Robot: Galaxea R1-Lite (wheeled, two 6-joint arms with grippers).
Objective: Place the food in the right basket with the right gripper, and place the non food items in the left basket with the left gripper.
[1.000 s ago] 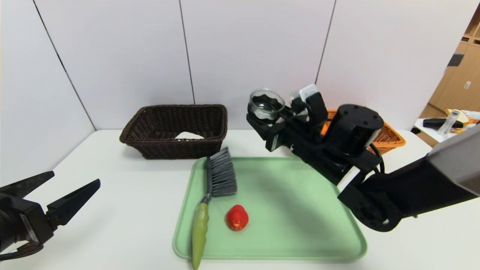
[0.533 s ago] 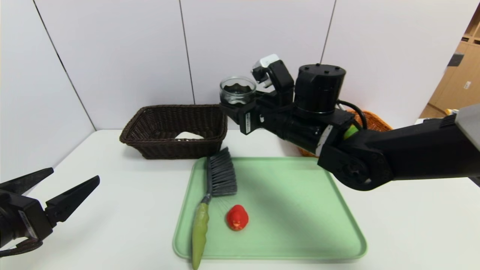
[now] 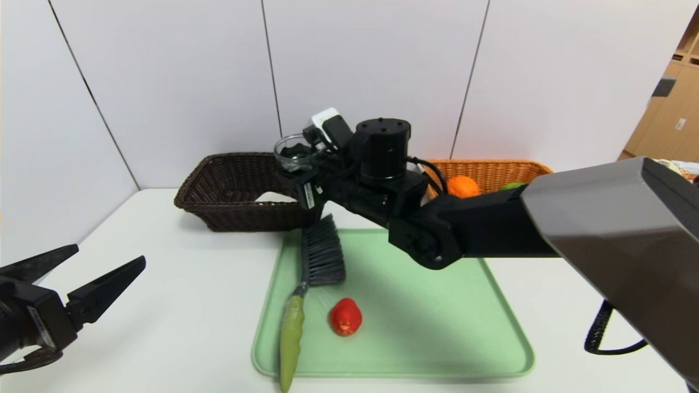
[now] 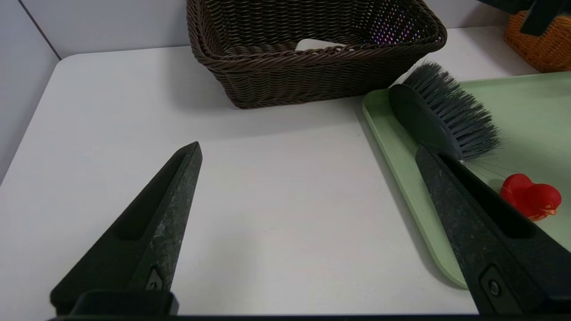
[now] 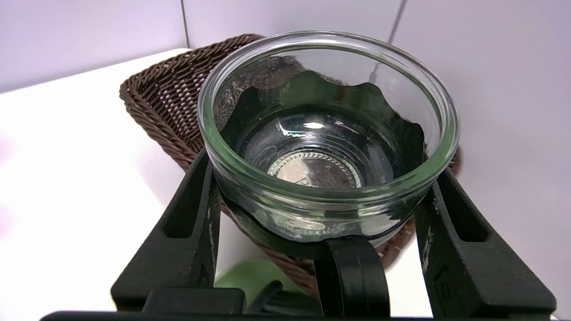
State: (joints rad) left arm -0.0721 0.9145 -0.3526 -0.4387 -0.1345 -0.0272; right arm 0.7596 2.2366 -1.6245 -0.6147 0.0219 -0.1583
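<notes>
2 black fingers of the right hand [image 5: 321, 196] clamp the glass cup [image 5: 328, 133] by its sides over the dark left basket [image 3: 251, 191]; it looks hard, slick, breakable. left hand [image 4: 308, 191] gapes, idle.

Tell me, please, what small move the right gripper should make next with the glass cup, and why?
Probably ease farther over the dark basket, then lower. The right gripper holds the glass cup above that basket's near corner, not yet over its middle.
</notes>
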